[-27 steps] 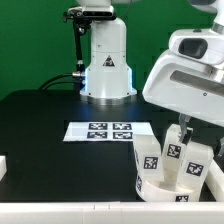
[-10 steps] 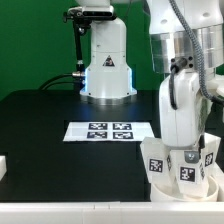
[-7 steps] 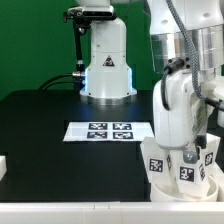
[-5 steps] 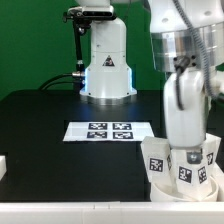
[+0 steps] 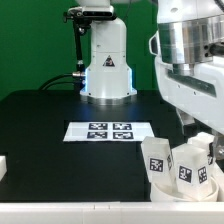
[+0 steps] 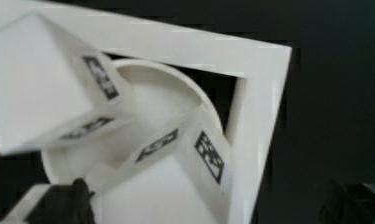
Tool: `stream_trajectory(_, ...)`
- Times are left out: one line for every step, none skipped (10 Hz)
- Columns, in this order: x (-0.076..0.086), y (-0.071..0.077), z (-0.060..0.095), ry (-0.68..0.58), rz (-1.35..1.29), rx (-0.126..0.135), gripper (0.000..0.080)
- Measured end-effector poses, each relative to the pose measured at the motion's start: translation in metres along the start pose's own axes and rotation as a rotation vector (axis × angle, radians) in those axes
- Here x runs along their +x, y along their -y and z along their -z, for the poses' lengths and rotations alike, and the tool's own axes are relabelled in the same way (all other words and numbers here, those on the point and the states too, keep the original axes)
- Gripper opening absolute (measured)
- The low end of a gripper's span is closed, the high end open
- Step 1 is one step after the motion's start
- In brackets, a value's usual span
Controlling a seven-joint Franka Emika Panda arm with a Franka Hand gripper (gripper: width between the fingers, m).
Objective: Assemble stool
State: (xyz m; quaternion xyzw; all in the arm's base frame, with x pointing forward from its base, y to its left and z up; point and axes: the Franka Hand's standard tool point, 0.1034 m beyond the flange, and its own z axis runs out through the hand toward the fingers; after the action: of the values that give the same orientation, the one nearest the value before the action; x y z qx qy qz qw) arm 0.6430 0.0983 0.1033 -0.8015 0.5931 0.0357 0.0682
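The white stool stands at the exterior view's lower right. Its round seat [image 5: 181, 189] lies flat, with chunky tagged legs [image 5: 155, 158] standing up from it. In the wrist view the seat [image 6: 157, 130] curves below a tagged leg [image 6: 59, 85]. My gripper [image 6: 205, 205] is open: its dark fingertips [image 6: 56, 202] sit far apart at the picture's two lower corners, above the seat and holding nothing. In the exterior view the arm's large white hand [image 5: 195, 75] hangs over the stool and the fingers show below it.
The marker board [image 5: 108, 130] lies mid-table, in front of the robot base [image 5: 107, 60]. A white block [image 5: 3, 165] sits at the exterior view's left edge. A white angular wall [image 6: 255, 90] borders the seat in the wrist view.
The arm has risen only slightly over the stool's legs, and the gripper has opened wider. The stool with its upright legs has stayed in place.
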Motion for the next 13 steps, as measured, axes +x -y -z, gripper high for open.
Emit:
stream_trajectory(0.000, 0.000, 0.000, -0.006, 0.096, -0.003, 0.0649)
stream_trajectory(0.000, 0.003, 0.003, -0.038, 0.362, -0.020, 0.0649)
stream_trajectory(-0.002, 0.005, 0.003, -0.037, 0.591, -0.023, 0.0649)
stream_trajectory(-0.003, 0.004, 0.001, -0.034, 0.685, -0.028, 0.0649)
stream_trajectory(-0.001, 0.003, 0.002, -0.037, 0.710, -0.031, 0.0649)
stream_trajectory(0.001, 0.003, 0.002, -0.043, 0.784, -0.039, 0.0649)
stream_trajectory(0.003, 0.002, 0.002, -0.047, 0.861, -0.047, 0.0649)
stream_trajectory(0.005, 0.002, 0.002, -0.051, 0.972, -0.056, 0.0649)
stream_trajectory(0.006, 0.001, 0.002, -0.053, 1.212, -0.079, 0.0649)
stream_trajectory(0.006, -0.001, 0.000, -0.037, 1.352, -0.090, 0.0649)
stream_trajectory(0.008, -0.003, -0.002, -0.020, 1.422, -0.101, 0.0649)
stream_trajectory(0.011, -0.004, -0.001, -0.024, 1.469, -0.108, 0.0649)
stream_trajectory(0.013, -0.004, -0.001, -0.025, 1.524, -0.119, 0.0649)
